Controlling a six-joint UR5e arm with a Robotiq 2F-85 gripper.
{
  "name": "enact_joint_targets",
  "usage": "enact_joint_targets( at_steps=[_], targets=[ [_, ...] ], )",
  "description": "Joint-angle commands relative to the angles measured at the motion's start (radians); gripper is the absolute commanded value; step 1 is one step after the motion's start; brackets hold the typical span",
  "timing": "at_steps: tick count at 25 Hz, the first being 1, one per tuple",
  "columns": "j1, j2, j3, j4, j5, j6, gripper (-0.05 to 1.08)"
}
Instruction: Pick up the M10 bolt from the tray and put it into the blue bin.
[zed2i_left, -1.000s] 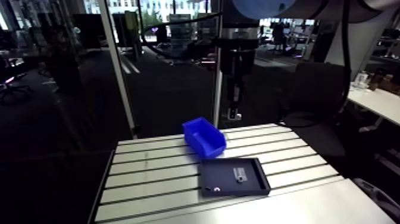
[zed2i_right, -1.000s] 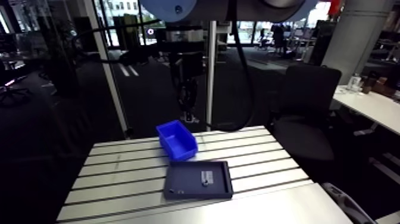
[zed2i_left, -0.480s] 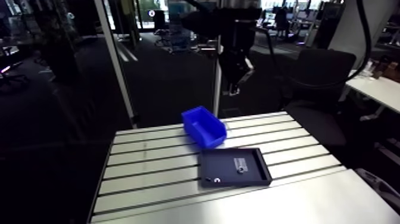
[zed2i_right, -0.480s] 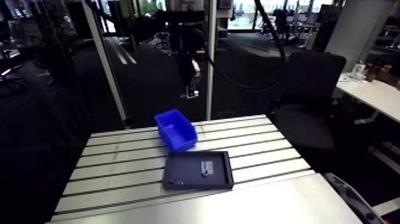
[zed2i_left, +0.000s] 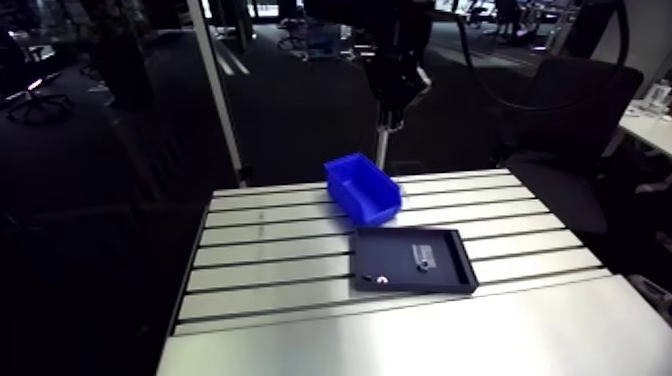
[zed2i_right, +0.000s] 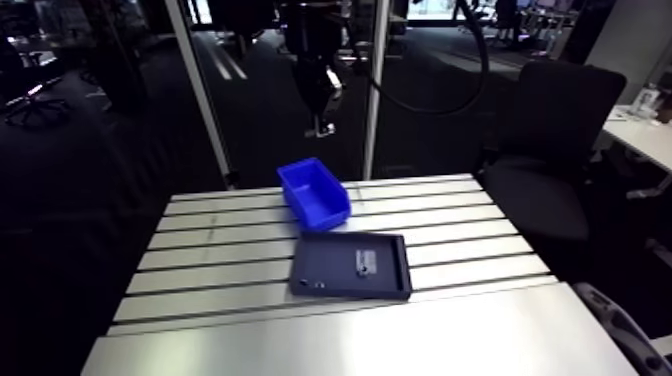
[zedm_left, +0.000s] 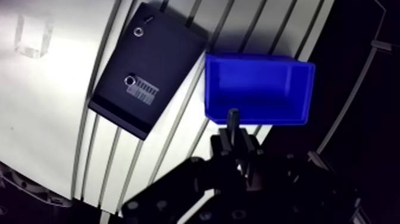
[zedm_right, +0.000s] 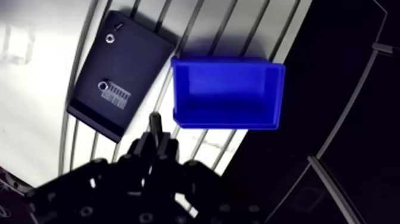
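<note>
The gripper (zedm_left: 235, 134) hangs high above the slotted aluminium table (zed2i_left: 270, 250), and nothing stands between it and the table. Its fingers (zedm_left: 225, 142) are narrow, pinched on the M10 bolt (zedm_left: 233, 114), a short dark rod that sticks out ahead of the tips; its head I cannot make out. In the wrist view the bolt's end lies over the long wall of the open blue plastic bin (zedm_left: 262, 83). The bin stands at the far part of the table, one short end close to the table's edge, with dark floor beyond. The flat black rectangular tray (zedm_left: 161, 53) lies just beside the bin, one corner almost touching it. In the tray are two small round metal pieces (zedm_left: 129, 79), well apart, and a white barcode label (zedm_left: 143, 92). On the tray's other sides the table is bare.
</note>
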Motion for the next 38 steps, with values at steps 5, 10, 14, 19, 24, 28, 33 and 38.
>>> enact_joint_targets(
  at_steps=[5,10,14,19,24,28,33,38],
  targets=[
    [0.024,0.094,-0.041,-0.003,-0.007,0.012,1.06],
    [0.038,0.131,-0.048,-0.034,-0.008,0.015,1.06],
    [0.038,0.159,-0.048,-0.06,-0.008,0.015,1.06],
    [0.038,0.194,-0.048,-0.08,-0.007,0.018,1.06],
    [0.038,0.234,-0.05,-0.114,-0.01,0.018,1.06],
    [0.038,0.268,-0.05,-0.13,-0.008,0.039,1.06],
    [0.049,0.298,-0.05,-0.146,-0.01,0.047,1.06],
    [0.05,0.337,-0.064,-0.176,-0.01,0.058,1.06]
  ],
)
